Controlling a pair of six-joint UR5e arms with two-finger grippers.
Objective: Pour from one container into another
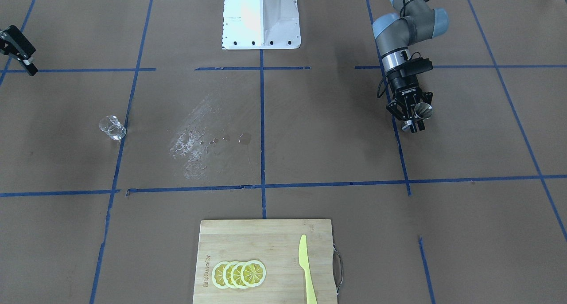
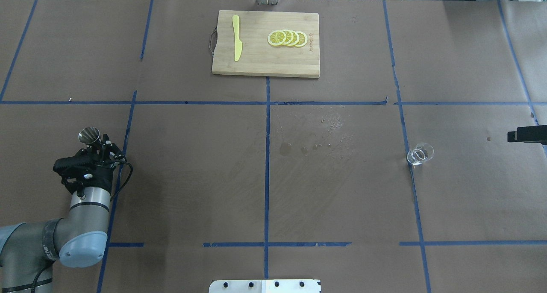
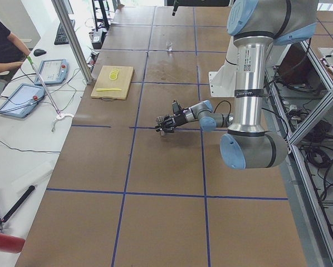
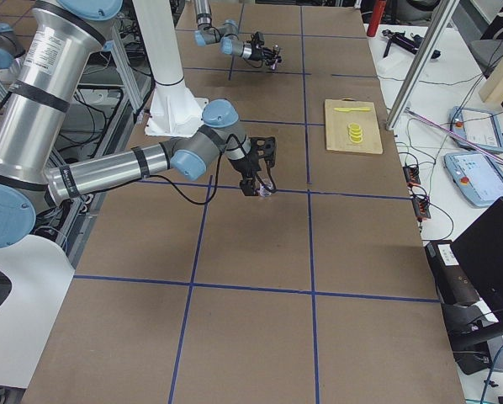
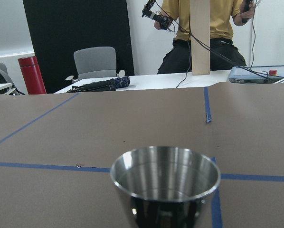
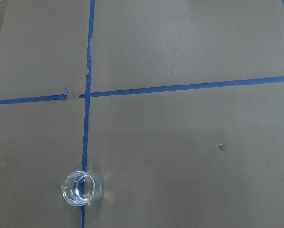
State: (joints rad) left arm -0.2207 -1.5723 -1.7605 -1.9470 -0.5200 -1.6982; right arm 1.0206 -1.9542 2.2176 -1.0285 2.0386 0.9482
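The bench point(image 2: 342, 199) carried few things, and they were set wide apart, probably so that each arm had its own free room. The wooden cutting board point(image 2: 265, 58), with a yellow knife point(image 2: 236, 39) and 4 lemon slices point(image 2: 287, 38) on it, lay far forward of both grippers. I judged it had no part in the pouring.

The left gripper point(image 1: 415, 117) was clenched on the steel jigger point(image 2: 89, 135), with 1 finger on each side of its narrow waist. The mouth pointed up and was level in the left wrist view, which I think was to keep any content inside during carrying. I could not tell if there was liquid inside. The jigger was low over the bench, and I could not tell if it touched.

The right gripper point(image 1: 27, 64) hung at the opposite end. It held nothing I could see, and it was wide open.

The clear glass cup point(image 2: 420, 153) stood upright on a blue tape line, near the right gripper and well apart from the left one. Wet marks point(image 2: 324, 135) lay between the 2 grippers.

The pour was not yet begun. The jigger had the whole middle of the bench to cross.
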